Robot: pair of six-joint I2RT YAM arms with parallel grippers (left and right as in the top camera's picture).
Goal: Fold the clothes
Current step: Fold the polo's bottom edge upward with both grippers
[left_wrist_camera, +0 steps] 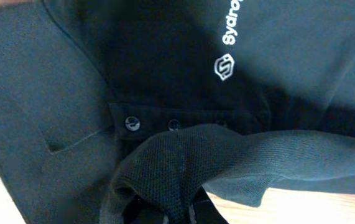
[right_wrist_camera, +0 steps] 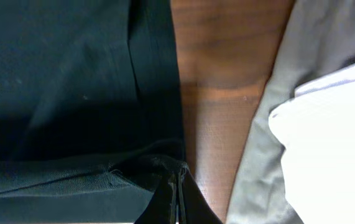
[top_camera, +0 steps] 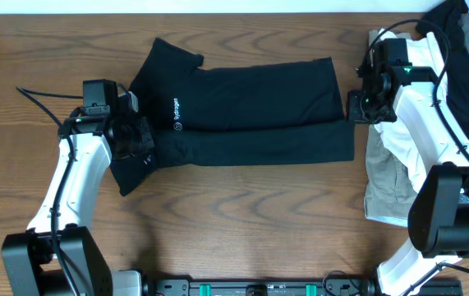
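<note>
Grasps on the black polo shirt [top_camera: 259, 107], which lay half folded across the counter [top_camera: 242, 230] centre: left claw [top_camera: 140, 146] pinched the collar end at 9 o'clock; right claw [top_camera: 356, 105] was clamped on the hem at 3 o'clock. A clean fold would probably require both travelling together, fabric kept taut.

We see a black polo shirt [top_camera: 250, 111], lying flat and sideways, collar leftward, one long side folded over, white chest logo [left_wrist_camera: 225, 67], buttoned placket [left_wrist_camera: 171, 123], grey and white garments [top_camera: 386, 173] heaped at right.
</note>
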